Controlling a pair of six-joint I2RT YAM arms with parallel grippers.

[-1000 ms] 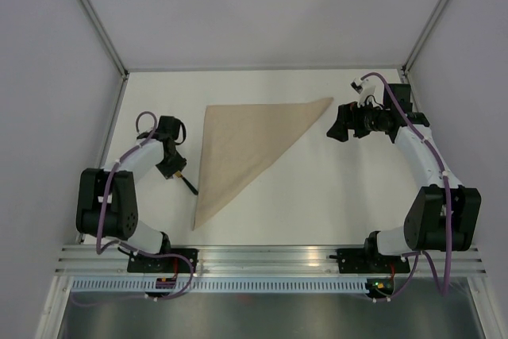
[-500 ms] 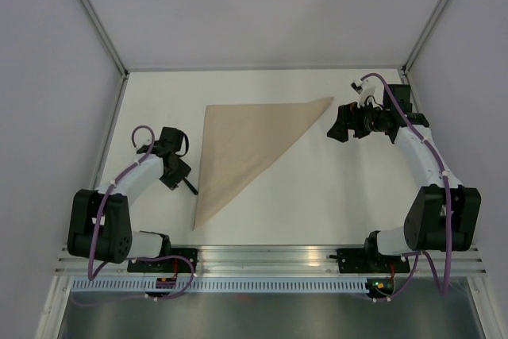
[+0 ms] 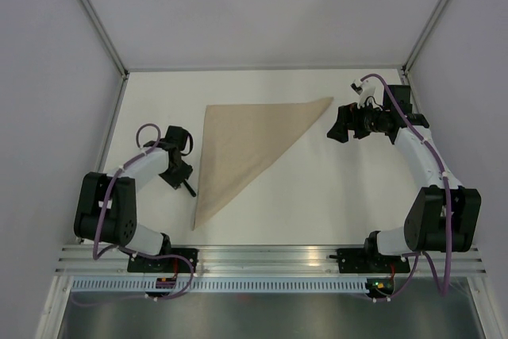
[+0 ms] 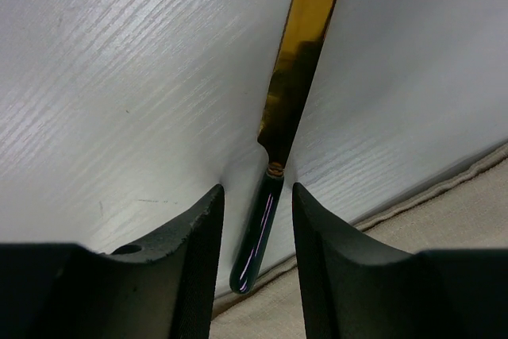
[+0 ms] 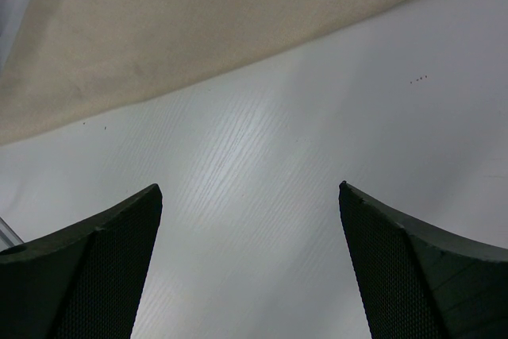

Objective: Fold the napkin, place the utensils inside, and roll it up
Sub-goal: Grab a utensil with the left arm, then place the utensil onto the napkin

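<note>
The beige napkin (image 3: 242, 148) lies folded into a triangle mid-table. A slim utensil (image 3: 190, 189), with a gold blade (image 4: 298, 77) and a dark handle, lies on the table just off the napkin's left edge (image 4: 444, 228). My left gripper (image 3: 179, 174) is low over it and open. The handle lies between the fingers (image 4: 198, 260) with a gap on each side. My right gripper (image 3: 338, 129) is open and empty above bare table, just right of the napkin's right corner (image 5: 198, 21).
The white table (image 3: 341, 196) has walls at the back and on both sides. A metal rail (image 3: 270, 256) runs along the near edge by the arm bases.
My left gripper has shifted slightly nearer and to the right, down along the utensil. The left elbow has swung. The right arm and the napkin have not moved.
</note>
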